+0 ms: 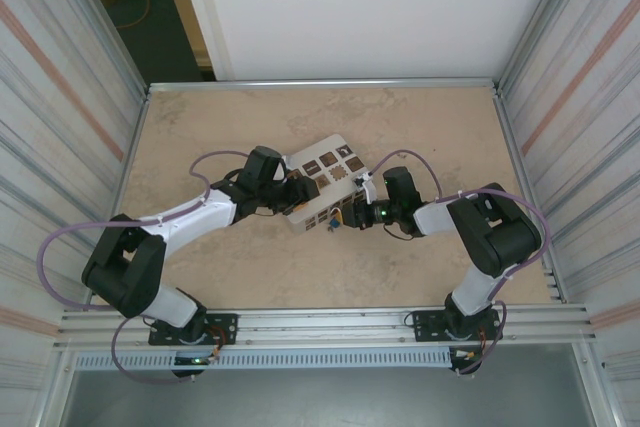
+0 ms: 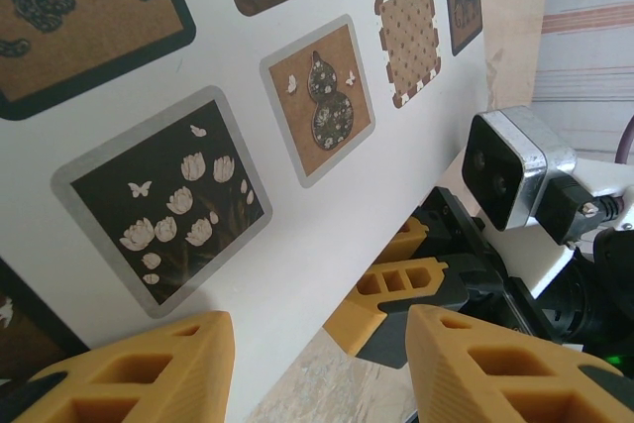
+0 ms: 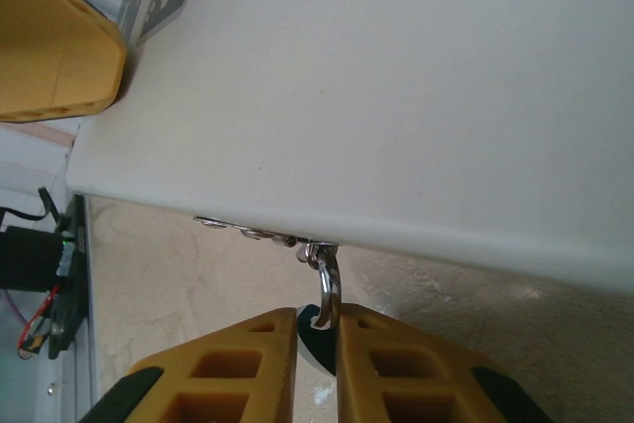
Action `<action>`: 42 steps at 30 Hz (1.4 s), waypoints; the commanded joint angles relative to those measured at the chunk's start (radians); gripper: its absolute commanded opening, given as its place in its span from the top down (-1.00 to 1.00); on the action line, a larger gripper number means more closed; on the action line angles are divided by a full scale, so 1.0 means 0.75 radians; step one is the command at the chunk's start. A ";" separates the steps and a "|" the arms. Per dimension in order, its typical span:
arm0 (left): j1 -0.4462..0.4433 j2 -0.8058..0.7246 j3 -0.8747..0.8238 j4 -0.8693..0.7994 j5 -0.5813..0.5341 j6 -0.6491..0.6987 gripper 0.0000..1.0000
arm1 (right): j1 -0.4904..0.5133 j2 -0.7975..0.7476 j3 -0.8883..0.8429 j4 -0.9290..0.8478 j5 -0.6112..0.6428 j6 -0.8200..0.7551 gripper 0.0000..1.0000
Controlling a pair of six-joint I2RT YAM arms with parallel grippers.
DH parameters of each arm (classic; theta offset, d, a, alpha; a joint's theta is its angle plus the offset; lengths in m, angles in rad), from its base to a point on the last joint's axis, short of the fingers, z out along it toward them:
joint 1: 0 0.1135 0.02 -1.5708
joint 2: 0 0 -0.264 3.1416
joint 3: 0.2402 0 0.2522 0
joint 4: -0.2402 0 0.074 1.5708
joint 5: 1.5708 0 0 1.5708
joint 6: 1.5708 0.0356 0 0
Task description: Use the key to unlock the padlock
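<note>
The right tool (image 3: 317, 321) is pinched nearly shut on the padlock (image 3: 313, 330), which hangs by its loop from the fittings on the near edge of the white box (image 3: 396, 96), just above the counter (image 3: 178, 274). The left tool (image 2: 319, 322) stands half open at the box; whether it clamps cannot be told. Risk: the tiny lock may swivel or slip in the pinch, and the fingers may cover its keyhole.
</note>
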 commanded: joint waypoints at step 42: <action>-0.013 -0.024 -0.143 -0.049 -0.003 -0.024 -0.01 | 0.006 0.077 -0.054 0.468 0.133 0.505 1.00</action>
